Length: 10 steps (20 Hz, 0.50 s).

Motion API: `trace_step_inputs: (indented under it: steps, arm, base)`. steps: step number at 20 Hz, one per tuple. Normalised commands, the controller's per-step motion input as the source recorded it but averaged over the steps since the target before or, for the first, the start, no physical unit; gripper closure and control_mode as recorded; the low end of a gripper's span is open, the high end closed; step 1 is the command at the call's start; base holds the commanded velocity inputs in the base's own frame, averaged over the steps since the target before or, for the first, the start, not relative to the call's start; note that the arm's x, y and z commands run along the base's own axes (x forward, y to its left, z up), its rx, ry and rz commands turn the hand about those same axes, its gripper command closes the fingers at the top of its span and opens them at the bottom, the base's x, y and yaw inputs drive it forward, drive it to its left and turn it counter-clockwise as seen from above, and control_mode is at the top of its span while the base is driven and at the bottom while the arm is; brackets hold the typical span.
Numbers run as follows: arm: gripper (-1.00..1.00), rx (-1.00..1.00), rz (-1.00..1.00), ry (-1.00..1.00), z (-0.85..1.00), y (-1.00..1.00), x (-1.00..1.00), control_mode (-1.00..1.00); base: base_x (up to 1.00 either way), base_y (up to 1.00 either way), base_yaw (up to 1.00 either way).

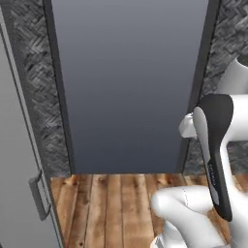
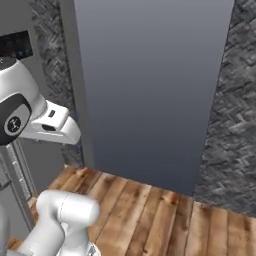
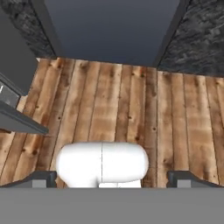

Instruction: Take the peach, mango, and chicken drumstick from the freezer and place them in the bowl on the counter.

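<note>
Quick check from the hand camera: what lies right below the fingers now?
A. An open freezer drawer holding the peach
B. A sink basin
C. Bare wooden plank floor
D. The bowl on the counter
C: the hand view shows the wooden plank floor spreading past the fingers, which stand wide apart and hold nothing, with a tall grey panel beyond.

One tall grey panel (image 1: 128, 82) stands against a herringbone wall (image 1: 36, 82), above one plank floor (image 1: 116, 203). One grey door (image 1: 19, 184) at left carries one handle (image 1: 39, 193). Two fingertips (image 3: 41, 178) edge the hand view.
</note>
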Motion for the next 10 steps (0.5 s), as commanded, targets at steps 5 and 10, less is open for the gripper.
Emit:
trace_step_inputs:
  steps: [5, 10]
  arm:
    - [-1.00, 0.00, 0.00, 0.00, 0.00, 0.00, 0.00, 1.00]
    - [-1.00, 0.00, 0.00, 0.00, 0.00, 0.00, 0.00, 1.00]
  base:
    - [0.95, -0.43, 0.71]
    - [0.97, -0.38, 0.73]
